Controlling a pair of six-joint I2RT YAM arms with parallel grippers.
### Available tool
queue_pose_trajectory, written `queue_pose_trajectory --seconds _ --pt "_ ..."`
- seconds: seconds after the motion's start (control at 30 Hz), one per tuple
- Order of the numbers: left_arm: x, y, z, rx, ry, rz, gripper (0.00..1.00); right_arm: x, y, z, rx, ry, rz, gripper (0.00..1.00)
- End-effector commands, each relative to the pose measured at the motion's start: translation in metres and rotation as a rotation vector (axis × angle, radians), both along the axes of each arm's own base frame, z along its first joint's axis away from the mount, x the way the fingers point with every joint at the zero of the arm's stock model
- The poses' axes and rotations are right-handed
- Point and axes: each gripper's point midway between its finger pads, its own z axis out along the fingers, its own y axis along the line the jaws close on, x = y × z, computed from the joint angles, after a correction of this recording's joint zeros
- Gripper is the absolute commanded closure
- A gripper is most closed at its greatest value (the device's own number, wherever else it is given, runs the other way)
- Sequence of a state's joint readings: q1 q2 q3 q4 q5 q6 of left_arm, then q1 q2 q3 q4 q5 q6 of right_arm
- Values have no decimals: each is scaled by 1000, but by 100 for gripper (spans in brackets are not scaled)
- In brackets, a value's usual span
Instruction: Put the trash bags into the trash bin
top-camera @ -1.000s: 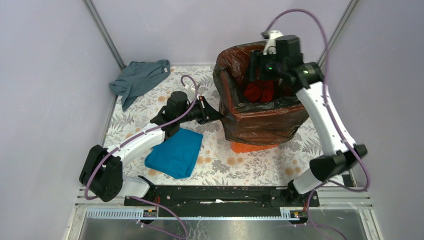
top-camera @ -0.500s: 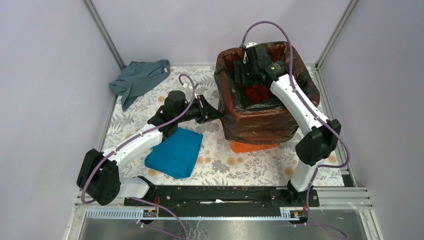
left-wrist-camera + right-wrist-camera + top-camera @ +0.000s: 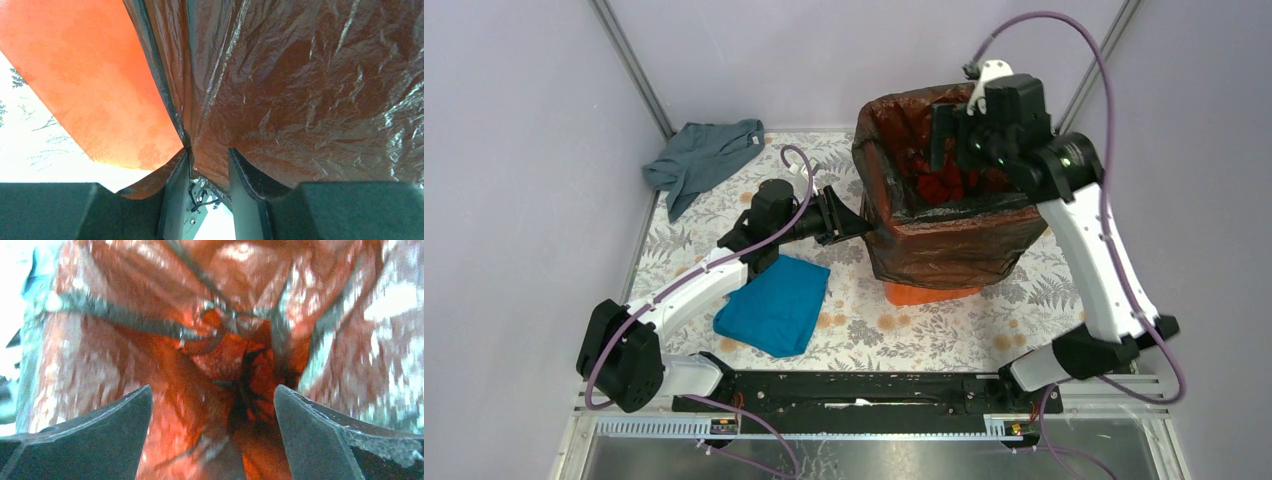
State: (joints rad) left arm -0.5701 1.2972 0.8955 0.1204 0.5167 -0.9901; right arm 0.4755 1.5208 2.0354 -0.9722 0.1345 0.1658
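The orange trash bin stands at the back right, lined and draped with a dark translucent trash bag. The bag's inside looks red and crumpled at the bottom. My left gripper is at the bin's left side, partly open around a fold of the bag, and creases run to the fingers. The bin's orange wall shows beside it. My right gripper hovers over the bin's mouth, open and empty, pointing down into the bag.
A blue cloth lies on the flowered table by my left arm. A grey cloth lies at the back left corner. Purple walls and metal posts close in on the table on three sides.
My right gripper went down into the bin half a second ago and has now lifted back up and to the right. My left gripper stays at the bag's left side.
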Motion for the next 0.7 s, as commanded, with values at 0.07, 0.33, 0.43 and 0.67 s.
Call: queue_pose_trajectory --seconds 0.07,0.33,0.43,0.67 --pt "-1 -2 27 -34 -84 -22 61 -62 -13 -24 12 136 39 8" --pt "-1 -4 25 -38 -82 -35 48 -88 -17 -78 -77 340 98 38" --pt "-1 0 22 -33 -84 -16 44 -92 -17 -106 -100 400 104 40" --pt "-3 1 19 -30 -75 -15 43 -74 -6 -158 -149 492 125 40"
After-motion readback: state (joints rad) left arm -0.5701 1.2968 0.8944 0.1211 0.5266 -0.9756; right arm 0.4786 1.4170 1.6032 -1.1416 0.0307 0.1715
